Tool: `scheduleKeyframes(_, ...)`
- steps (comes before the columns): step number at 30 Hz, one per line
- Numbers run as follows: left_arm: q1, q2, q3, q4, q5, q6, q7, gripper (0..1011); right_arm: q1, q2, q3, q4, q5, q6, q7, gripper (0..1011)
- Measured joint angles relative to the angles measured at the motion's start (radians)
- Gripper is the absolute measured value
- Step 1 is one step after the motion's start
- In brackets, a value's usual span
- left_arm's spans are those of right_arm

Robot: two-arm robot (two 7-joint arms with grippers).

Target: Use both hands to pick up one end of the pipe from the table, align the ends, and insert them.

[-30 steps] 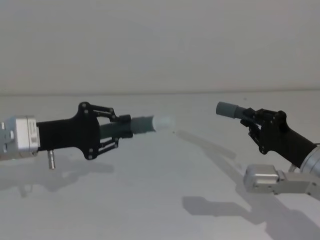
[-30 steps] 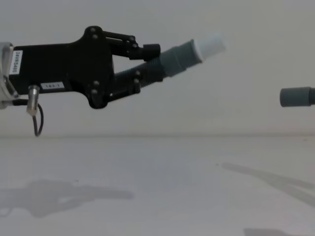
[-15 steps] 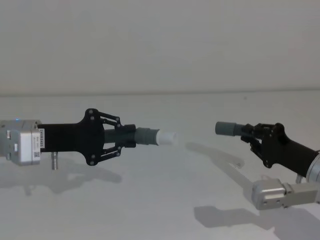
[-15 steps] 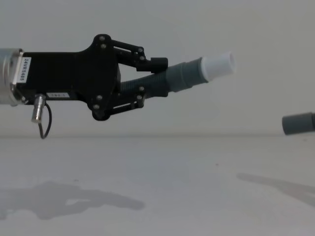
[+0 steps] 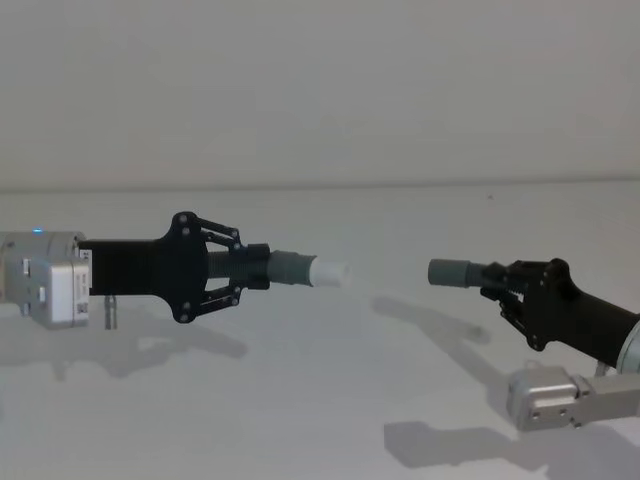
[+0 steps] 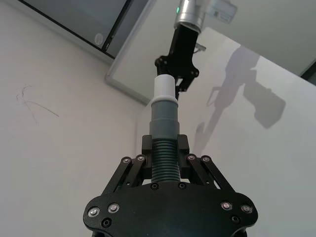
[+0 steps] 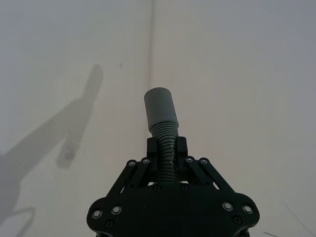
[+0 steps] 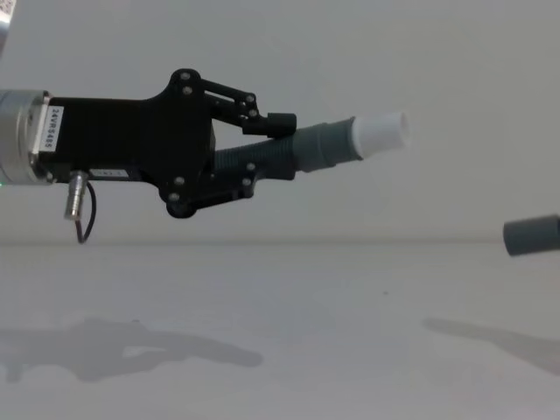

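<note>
Both pipe pieces are held in the air above the white table (image 5: 320,400). My left gripper (image 5: 250,270) is shut on the corrugated part of one piece (image 8: 324,147), whose white-tipped end (image 5: 328,271) points to the right. My right gripper (image 5: 495,282) is shut on the other piece, and its wider grey socket end (image 5: 450,272) points left toward the white tip. The two ends face each other with the socket end clearly lower and a clear gap between them. In the left wrist view the white tip (image 6: 164,89) lines up with the distant right gripper (image 6: 180,49). The right wrist view shows the socket (image 7: 160,109) beyond my right gripper (image 7: 167,148).
A pale wall rises behind the table's far edge (image 5: 320,186). The arms' shadows (image 8: 131,350) lie on the table surface below. The socket end (image 8: 532,234) enters the chest view at its right edge.
Both grippers have come lower. The left piece has tilted from pointing upward to nearly level. The right socket has dropped and is well below the white tip.
</note>
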Motion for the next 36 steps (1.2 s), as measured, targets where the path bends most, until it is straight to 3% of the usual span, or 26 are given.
scheduleKeyframes(10, -0.012, -0.006, 0.003, 0.02, 0.011, -0.017, 0.0, 261, -0.027, 0.003, 0.045, -0.105, 0.081, 0.032, 0.009, 194)
scheduleKeyframes(20, -0.017, -0.008, 0.004, 0.029, 0.016, -0.025, 0.001, 262, -0.03, 0.005, 0.055, -0.182, 0.128, 0.022, 0.051, 194)
scheduleKeyframes(36, -0.02, -0.009, 0.005, 0.035, 0.019, -0.031, 0.002, 262, -0.059, 0.075, 0.084, -0.278, 0.196, -0.024, 0.115, 194)
